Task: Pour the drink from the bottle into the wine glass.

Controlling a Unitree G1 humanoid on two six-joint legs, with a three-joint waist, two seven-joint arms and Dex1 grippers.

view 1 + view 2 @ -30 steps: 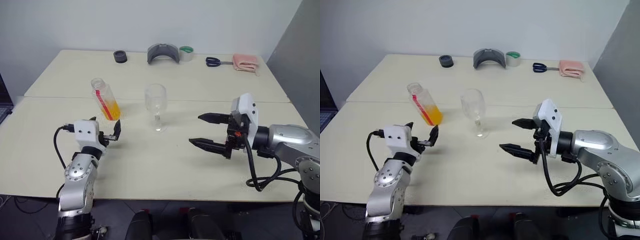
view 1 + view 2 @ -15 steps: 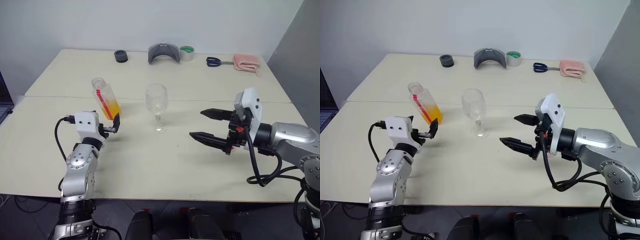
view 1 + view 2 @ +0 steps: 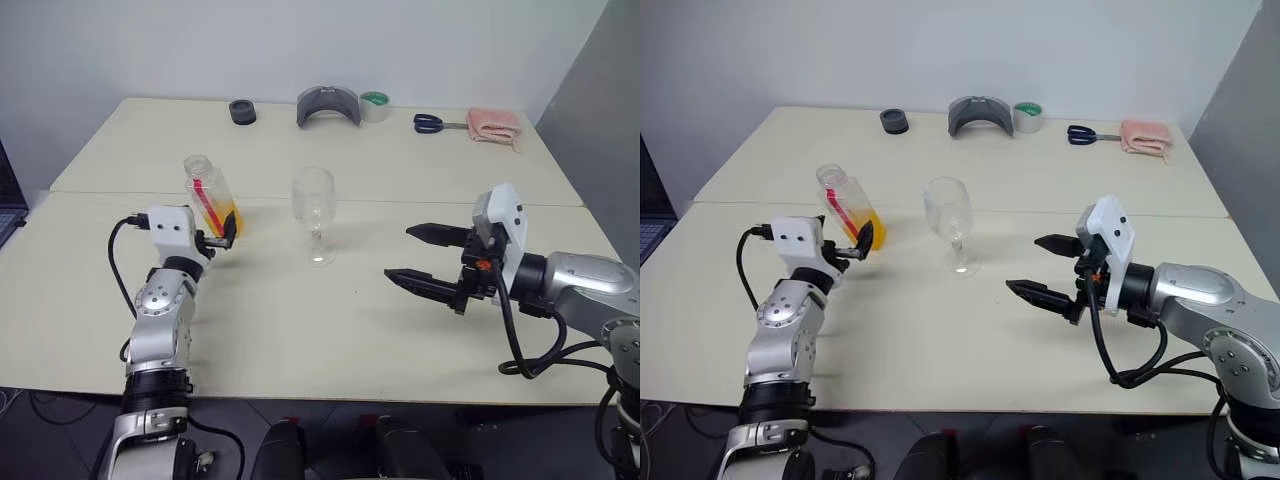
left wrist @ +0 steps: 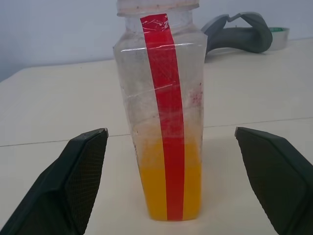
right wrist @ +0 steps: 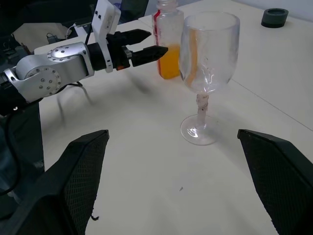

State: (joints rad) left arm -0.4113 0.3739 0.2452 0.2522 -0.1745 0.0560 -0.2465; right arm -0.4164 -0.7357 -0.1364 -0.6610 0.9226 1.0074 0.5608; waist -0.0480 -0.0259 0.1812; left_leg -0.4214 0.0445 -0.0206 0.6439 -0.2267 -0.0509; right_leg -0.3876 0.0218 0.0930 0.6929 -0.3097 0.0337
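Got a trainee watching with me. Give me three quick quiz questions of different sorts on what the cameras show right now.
1. True or false: the small clear plastic bottle with the red strip has no cap on it.
2. The clear stemmed wine glass is: A) full of juice B) empty C) tipped over.
3. Fill in: the left gripper has its fingers ____ on either side of the bottle.

Key: 1 true; 2 B; 3 open. The right gripper is open too, near the glass.

Silver-grey jointed arms with round screw-studded housings; white boxy wrist modules; black looping cables; left gripper [image 3: 222,236] and right gripper [image 3: 420,256] each with two tapered, textured black fingers.
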